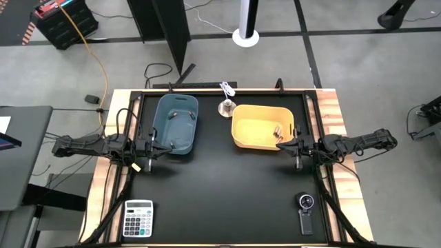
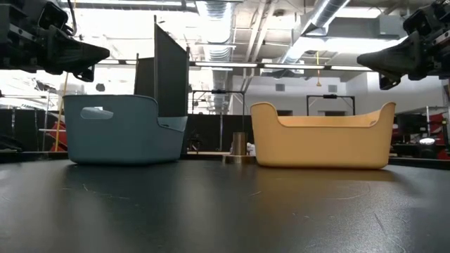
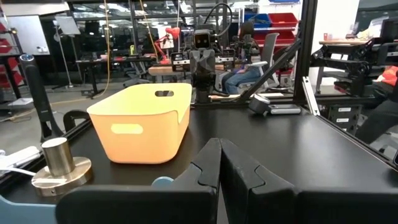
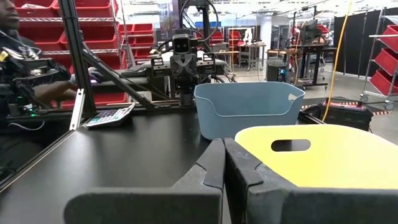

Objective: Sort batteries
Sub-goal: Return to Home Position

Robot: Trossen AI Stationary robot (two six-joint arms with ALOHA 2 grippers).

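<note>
Small batteries lie inside the blue bin [image 1: 176,114] and inside the yellow bin [image 1: 278,133]; in the other views the bin walls hide them. My left gripper [image 1: 164,145] [image 3: 221,167] is shut and hangs above the blue bin's [image 1: 176,127] left near rim. My right gripper [image 1: 281,146] [image 4: 224,167] is shut and hangs above the yellow bin's [image 1: 260,127] right near corner. In the low view both grippers, left [image 2: 104,53] and right [image 2: 361,60], are well above the table, higher than the bins' rims. Nothing shows between either pair of fingers.
Both bins, blue [image 2: 123,130] and yellow [image 2: 323,137], stand side by side at the far middle of the black table. A metal cylinder on a round base [image 1: 226,107] stands between them. A calculator [image 1: 138,219] lies at the near left, a black dial gadget [image 1: 305,212] at the near right.
</note>
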